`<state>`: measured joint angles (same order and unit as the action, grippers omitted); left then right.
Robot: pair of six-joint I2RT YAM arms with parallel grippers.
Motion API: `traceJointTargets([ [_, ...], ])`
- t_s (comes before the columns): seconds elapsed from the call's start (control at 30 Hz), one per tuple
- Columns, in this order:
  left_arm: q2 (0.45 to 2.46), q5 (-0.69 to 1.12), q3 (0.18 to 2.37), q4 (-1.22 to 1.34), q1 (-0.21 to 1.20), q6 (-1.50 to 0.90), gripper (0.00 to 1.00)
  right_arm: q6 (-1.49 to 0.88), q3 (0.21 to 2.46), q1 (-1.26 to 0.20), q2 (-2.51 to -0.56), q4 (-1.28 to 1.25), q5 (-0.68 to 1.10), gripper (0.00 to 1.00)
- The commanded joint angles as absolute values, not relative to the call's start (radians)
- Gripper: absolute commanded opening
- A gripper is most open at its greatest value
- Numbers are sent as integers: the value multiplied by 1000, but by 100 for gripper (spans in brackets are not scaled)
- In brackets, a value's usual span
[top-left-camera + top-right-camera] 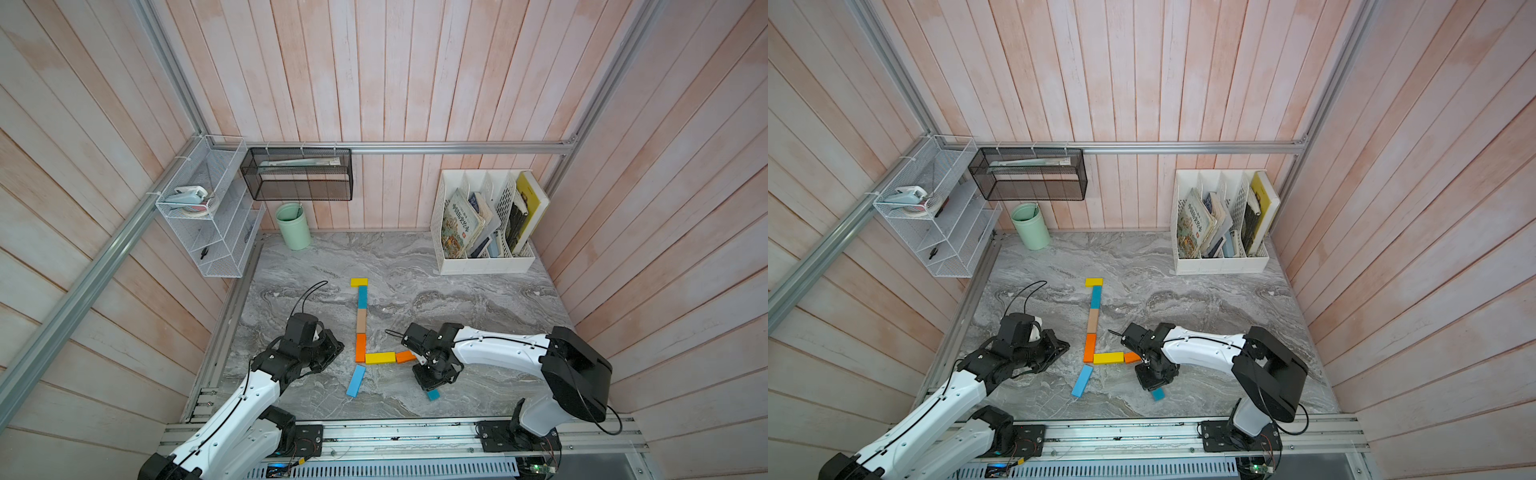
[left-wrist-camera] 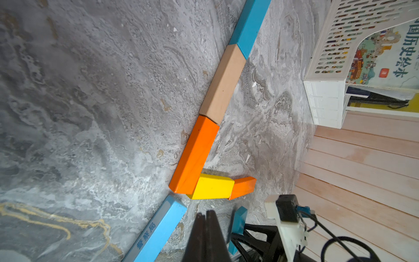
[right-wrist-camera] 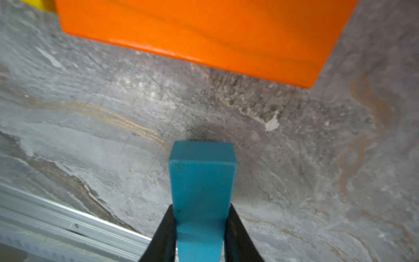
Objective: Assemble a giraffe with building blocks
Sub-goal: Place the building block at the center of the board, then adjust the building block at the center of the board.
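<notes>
Trouble sits in the tight gap: the right gripper (image 3: 200, 209) pinches the teal block (image 3: 202, 177) just beside the orange body block (image 3: 204, 34), near the table's (image 1: 478, 291) front edge. A careless lowering could knock the giraffe (image 1: 361, 320) askew. The left gripper (image 2: 206, 215) rests pressed together, empty.

Pale pink plank walls (image 1: 415, 83) enclose a grey marbled desk (image 1: 457, 299); a white wire rack (image 1: 216, 232) hangs on the left wall, a black mesh basket (image 1: 299, 183) on the far one; beneath it a mint cup (image 1: 294, 228); far right, a white file holder (image 1: 486, 262) with books (image 1: 461, 220)
</notes>
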<state>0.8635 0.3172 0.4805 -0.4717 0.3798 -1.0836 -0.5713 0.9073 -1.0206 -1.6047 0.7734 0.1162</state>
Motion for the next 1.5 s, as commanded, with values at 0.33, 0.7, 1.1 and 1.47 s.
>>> traceJointTargets([
  [0.33, 860, 320, 472, -477, 374, -1071, 0, -552, 906, -1009, -1635, 750, 60, 36],
  [0.7, 861, 321, 472, -476, 373, -1070, 0, -570, 976, -1011, -1571, 823, -34, 52],
  [1.1, 898, 328, 462, -446, 373, -1069, 0, -461, 1015, -692, -1450, 710, 63, 1],
  [1.47, 904, 324, 474, -455, 373, -1072, 0, -422, 1026, -673, -1667, 618, 123, 0],
])
